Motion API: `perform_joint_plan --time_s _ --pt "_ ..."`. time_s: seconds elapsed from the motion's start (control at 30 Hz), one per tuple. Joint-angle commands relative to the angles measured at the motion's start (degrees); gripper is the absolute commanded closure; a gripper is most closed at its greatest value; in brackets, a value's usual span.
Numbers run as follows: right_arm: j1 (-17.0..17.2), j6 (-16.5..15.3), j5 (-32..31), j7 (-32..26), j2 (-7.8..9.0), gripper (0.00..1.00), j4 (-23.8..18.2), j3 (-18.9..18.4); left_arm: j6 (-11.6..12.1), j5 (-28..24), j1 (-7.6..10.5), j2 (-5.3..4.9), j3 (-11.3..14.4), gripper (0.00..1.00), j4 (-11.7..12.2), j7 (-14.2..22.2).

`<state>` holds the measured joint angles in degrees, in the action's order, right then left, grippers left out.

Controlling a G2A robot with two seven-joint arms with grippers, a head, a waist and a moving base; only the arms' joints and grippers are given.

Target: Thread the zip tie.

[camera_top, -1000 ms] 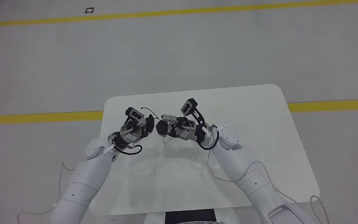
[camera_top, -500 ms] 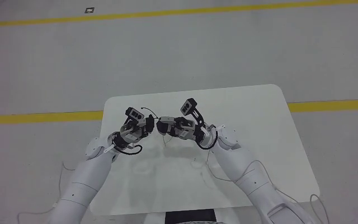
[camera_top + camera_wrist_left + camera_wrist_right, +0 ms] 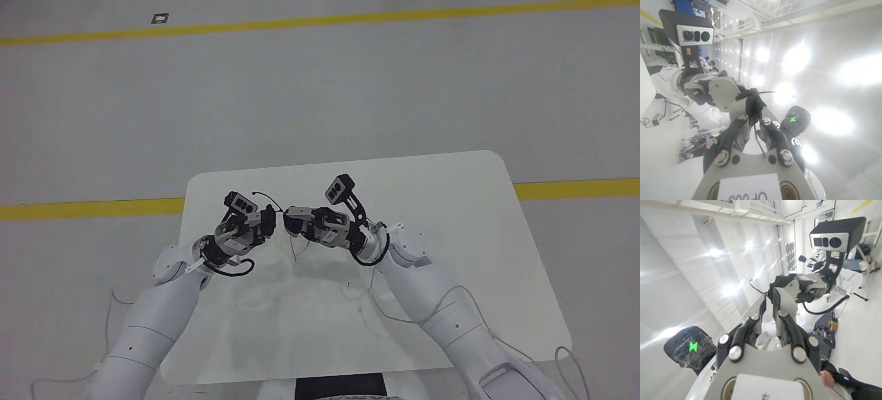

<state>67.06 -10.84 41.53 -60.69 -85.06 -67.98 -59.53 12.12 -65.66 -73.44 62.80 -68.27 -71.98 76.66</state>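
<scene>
Left jaws just beside right jaws

Glossy white shells all over, left arm [image 3: 150, 320] and right arm [image 3: 450, 325] alike, with rounded joints. The left claw [image 3: 753, 106] and right claw [image 3: 769, 298] are grey metal with black link bars, shiny silver screws [image 3: 721, 156] and ribbed black pads [image 3: 775, 302]. Each wrist carries a black-and-silver camera box [image 3: 341, 187] on a stalk. A black cable [image 3: 819, 311] loops off the left wrist.

1. The zip tie [image 3: 767, 92] is rendered in black.
2. The table [image 3: 470, 200] is coloured white.
3. The floor [image 3: 400, 90] is coloured grey and is crossed by yellow stripes [image 3: 300, 22].
4. The right gripper [image 3: 769, 299] is faced with black ribbed pads [image 3: 775, 303].
</scene>
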Motion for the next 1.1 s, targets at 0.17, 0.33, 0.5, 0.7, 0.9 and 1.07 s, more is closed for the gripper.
perform_joint_plan --time_s 0.17,0.33,0.5,0.7,0.9,1.07 --pt "-0.28 -0.03 0.29 0.61 0.08 0.90 0.24 0.21 0.00 0.00 0.00 0.00 0.00 1.00 0.00 0.00" --pt "-0.76 0.05 0.73 0.98 0.06 0.93 0.86 0.55 0.00 0.00 0.00 0.00 0.00 1.00 0.00 0.00" --pt "-1.07 -0.31 0.88 1.14 0.06 1.00 1.23 0.79 0.00 0.00 0.00 0.00 0.00 1.00 0.00 0.00" --pt "-1.03 -0.90 0.36 1.64 0.20 1.00 1.30 0.83 0.00 0.00 0.00 0.00 0.00 1.00 0.00 0.00" --pt "-0.82 -1.03 0.06 1.84 0.41 1.00 1.45 0.71 0.00 0.00 0.00 0.00 0.00 1.00 0.00 0.00" --pt "-0.60 -0.89 -0.28 2.10 0.62 1.00 1.42 0.52 0.00 0.00 0.00 0.00 0.00 1.00 0.00 0.00"
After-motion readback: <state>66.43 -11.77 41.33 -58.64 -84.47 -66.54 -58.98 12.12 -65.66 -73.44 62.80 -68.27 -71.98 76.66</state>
